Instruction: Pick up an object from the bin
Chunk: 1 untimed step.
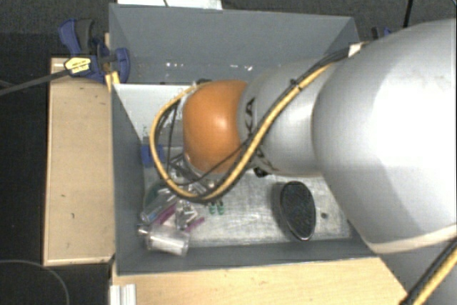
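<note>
My gripper (190, 182) is low in the bin's front left part, mostly hidden under the arm's orange cover and looped cables. Just below it lies a cluster of clear plastic pieces with purple parts (168, 219), near the front left corner. A small green item (216, 208) sits just to the gripper's right on the bin floor. A blue thing (146, 153) peeks out by the left wall, beside the cables.
A black oval brush-like object (296, 211) lies on the floor towards the front right. The large silver arm covers the bin's right and middle. The bin's left wall and front wall are close to the gripper.
</note>
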{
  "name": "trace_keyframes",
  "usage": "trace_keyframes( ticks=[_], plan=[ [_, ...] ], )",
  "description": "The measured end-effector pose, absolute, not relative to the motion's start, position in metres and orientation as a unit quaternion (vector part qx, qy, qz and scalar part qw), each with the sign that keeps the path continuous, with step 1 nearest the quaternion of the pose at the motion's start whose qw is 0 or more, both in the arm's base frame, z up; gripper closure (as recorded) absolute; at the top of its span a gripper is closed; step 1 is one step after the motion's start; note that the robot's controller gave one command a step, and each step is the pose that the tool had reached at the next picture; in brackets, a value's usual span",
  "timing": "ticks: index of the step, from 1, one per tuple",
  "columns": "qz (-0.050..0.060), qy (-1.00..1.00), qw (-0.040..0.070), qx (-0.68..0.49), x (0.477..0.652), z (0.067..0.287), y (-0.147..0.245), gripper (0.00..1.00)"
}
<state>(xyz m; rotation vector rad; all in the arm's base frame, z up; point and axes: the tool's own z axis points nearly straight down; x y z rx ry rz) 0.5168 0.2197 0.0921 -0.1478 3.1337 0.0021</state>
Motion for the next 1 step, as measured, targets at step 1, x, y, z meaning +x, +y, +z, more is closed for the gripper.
trace_keyframes(
  ticks=[1],
  plan=[
    [0.0, 0.979, 0.005, -0.205, 0.5479, 0.2371, 0.1771, 1.0]
  ],
)
